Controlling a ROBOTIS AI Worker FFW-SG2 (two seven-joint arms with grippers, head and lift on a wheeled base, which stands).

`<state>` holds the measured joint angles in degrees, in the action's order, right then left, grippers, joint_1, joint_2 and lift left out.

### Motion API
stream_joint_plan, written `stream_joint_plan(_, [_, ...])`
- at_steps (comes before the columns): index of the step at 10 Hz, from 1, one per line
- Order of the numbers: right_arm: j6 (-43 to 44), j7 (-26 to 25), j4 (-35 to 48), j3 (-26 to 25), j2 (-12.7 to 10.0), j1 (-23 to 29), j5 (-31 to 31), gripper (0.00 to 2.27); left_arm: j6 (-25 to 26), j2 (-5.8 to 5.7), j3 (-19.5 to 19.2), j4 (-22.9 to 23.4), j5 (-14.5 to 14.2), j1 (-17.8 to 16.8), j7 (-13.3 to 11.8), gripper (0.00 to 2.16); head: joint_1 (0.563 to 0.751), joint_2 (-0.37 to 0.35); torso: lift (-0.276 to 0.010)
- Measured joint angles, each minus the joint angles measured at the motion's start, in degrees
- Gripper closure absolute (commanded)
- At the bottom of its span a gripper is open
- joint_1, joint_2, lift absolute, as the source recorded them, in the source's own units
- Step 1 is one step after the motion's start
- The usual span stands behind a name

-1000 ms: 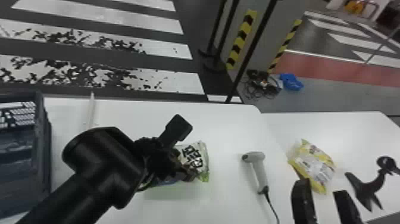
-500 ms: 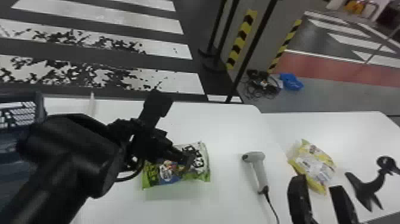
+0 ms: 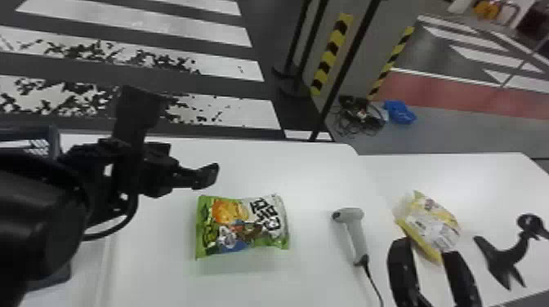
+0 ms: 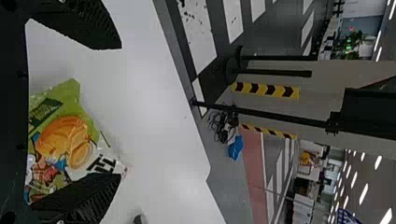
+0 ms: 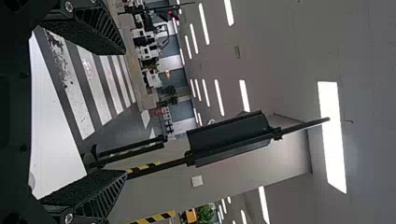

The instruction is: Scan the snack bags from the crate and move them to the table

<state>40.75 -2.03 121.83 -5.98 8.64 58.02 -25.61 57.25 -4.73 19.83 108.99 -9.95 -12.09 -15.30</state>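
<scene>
Drawn up and away toward ten or eleven o'clock, my left pincer has come off the green snack bag that it was over a moment ago, while the bag itself lies where it did. Taking twelve as straight ahead of me across the smooth white worktop, I have those fingertips near the bag, at its eleven o'clock. They are spread wide, gripping nothing; the left wrist view shows me the fine ridges on the black fingers, with the bag's crinkled, glossy film close by.

That bag is a plump pillow shape, green at one end and white at the other, with an orange snack printed on it. At nine o'clock from it, partly behind my arm, sits the dark blue crate, rigid and latticed.

Toward three o'clock stands or lies the rest: first the pale grey scanner, gun-shaped, with a thin black cord, then the puffy yellow snack bag, and beyond it a black stand with a curved neck and splayed feet.

My right pincer is at the yellow bag's six o'clock, empty, its flat fingers parted; I can't tell whether they touch it.
</scene>
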Motion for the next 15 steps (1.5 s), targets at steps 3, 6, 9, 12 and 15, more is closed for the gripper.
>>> stream_joint_plan(3, [-2.03, 1.74, -0.95, 0.00, 0.36, -1.15, -1.11, 0.08, -2.79, -5.23, -8.33, 7.82, -0.78, 8.37, 1.95, 0.02, 0.695, -0.350, -0.095])
stream_joint_plan(6, [-4.68, 2.68, -1.50, 0.03, 0.85, -2.63, -0.88, 0.08, -8.23, -8.47, -16.86, 15.16, -3.52, 16.88, 3.32, 0.01, 0.695, -0.240, -0.095])
stream_joint_plan(9, [-6.41, 3.27, -1.77, 0.30, 1.18, -3.64, -0.94, 0.08, -15.16, -9.62, -22.97, 19.24, -5.17, 24.03, 3.17, 0.01, 0.695, -0.180, -0.095])
stream_joint_plan(12, [-8.35, 3.22, -1.00, 0.75, 2.15, -4.22, 1.63, 0.08, -27.15, -8.83, -28.96, 22.13, -6.26, 35.01, 2.64, 0.02, 0.695, -0.114, -0.095])
stream_joint_plan(15, [-14.80, 3.21, 1.52, 1.42, 2.56, -4.54, 3.86, 0.07, -36.73, -7.79, -31.54, 25.51, -6.36, 43.69, 3.06, 0.01, 0.695, -0.050, -0.095])
